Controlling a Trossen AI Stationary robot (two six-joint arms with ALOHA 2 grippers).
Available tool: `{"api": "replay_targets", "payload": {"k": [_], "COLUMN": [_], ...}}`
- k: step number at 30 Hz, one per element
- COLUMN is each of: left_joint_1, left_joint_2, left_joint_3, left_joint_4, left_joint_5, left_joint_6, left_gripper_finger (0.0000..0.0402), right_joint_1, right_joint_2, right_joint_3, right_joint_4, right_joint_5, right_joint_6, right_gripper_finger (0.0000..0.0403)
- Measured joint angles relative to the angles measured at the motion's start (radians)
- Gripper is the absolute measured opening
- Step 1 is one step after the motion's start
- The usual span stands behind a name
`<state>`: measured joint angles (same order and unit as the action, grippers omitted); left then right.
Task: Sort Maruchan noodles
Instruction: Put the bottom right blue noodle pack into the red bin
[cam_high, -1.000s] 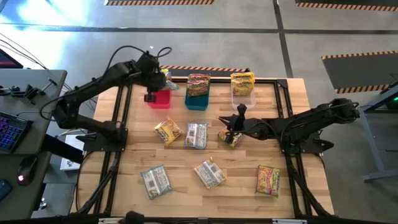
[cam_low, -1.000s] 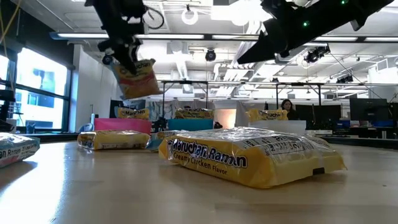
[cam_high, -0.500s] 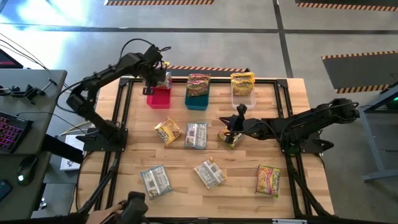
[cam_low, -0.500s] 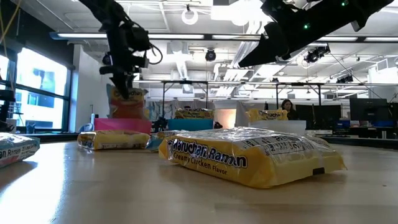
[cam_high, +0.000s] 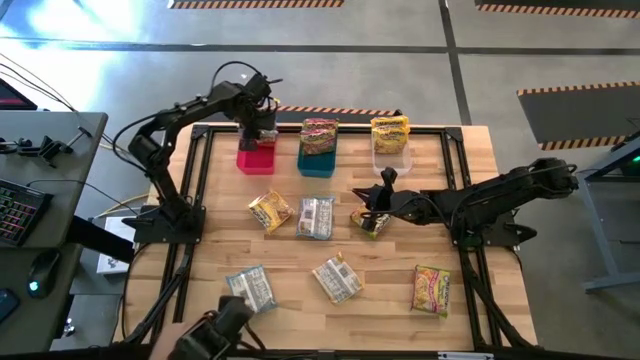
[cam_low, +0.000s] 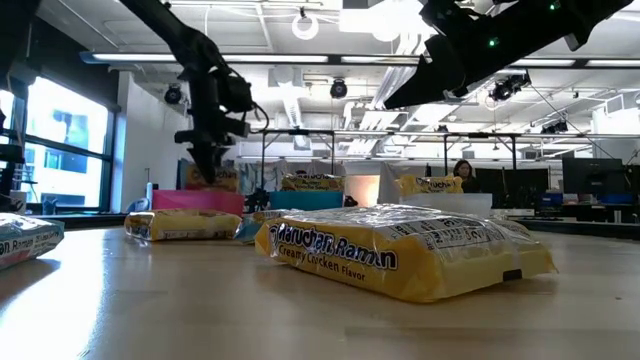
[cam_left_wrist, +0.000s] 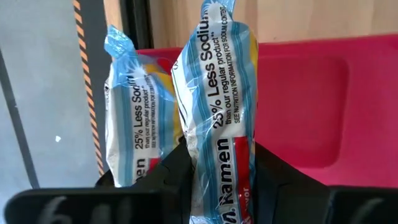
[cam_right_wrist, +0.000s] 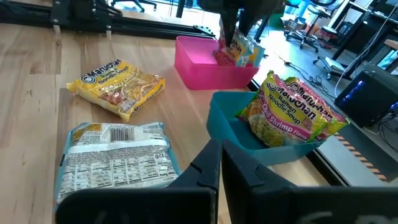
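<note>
Maruchan packet (cam_left_wrist: 214, 118) clamped upright in left gripper (cam_left_wrist: 214, 177), over pink bin (cam_left_wrist: 311, 106), beside packet already inside. Advice: lower fully, then release. Right gripper (cam_right_wrist: 219, 163) together, near blue bin (cam_right_wrist: 273, 152).

Pale butcher-block wood table top (cam_high: 300, 260), matt, with visible grain and plank seams, bounded by a black metal frame (cam_high: 197, 180). Crinkly, glossy plastic-film ramen packets (cam_high: 337, 279), creased and catching highlights, one clamped between the matt black fingers of the left gripper (cam_left_wrist: 217, 180) above a smooth, faintly shiny pink plastic bin (cam_left_wrist: 311, 112). Blue bin (cam_right_wrist: 273, 146) likewise smooth moulded plastic with a soft sheen; clear bin (cam_high: 391, 160) translucent plastic; right gripper (cam_right_wrist: 219, 163) in dull black finish.
</note>
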<state>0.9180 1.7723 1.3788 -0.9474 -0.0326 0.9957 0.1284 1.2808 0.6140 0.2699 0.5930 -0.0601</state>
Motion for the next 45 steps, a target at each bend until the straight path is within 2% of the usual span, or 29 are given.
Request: {"api": "replay_targets", "payload": {"k": [8,12,20,30,37,45], "left_joint_1": [-0.001,-0.001,-0.037,-0.063,-0.063,-0.054], "left_joint_2": [0.016,0.016,0.011,0.011,-0.003,-0.004], "left_joint_3": [-0.001,-0.001,-0.001,-0.001,-0.001,-0.001], "left_joint_4": [0.031,0.033,0.025,0.025,0.018,0.001], "left_joint_5": [-0.007,-0.073,-0.180,-0.241,-0.237,-0.227], "left_joint_6": [-0.060,-0.084,-0.087,-0.105,-0.178,-0.229], "left_gripper_finger": [0.0126,0.0142,0.0149,0.0150,0.0154,0.0187], "right_joint_1": [0.000,0.000,0.000,0.000,0.000,0.000], "right_joint_2": [0.000,0.000,0.000,0.000,0.001,0.001], "right_joint_3": [0.000,0.000,0.000,0.000,0.000,0.000], "right_joint_4": [0.000,0.000,0.000,0.000,0.000,0.000], "right_joint_5": [0.000,0.000,-0.002,-0.003,-0.003,-0.029], "right_joint_6": [0.000,0.002,0.011,0.011,0.011,0.011], "right_gripper_finger": [0.0000,0.0000,0.0000,0.0000,0.0000,0.0000]}}
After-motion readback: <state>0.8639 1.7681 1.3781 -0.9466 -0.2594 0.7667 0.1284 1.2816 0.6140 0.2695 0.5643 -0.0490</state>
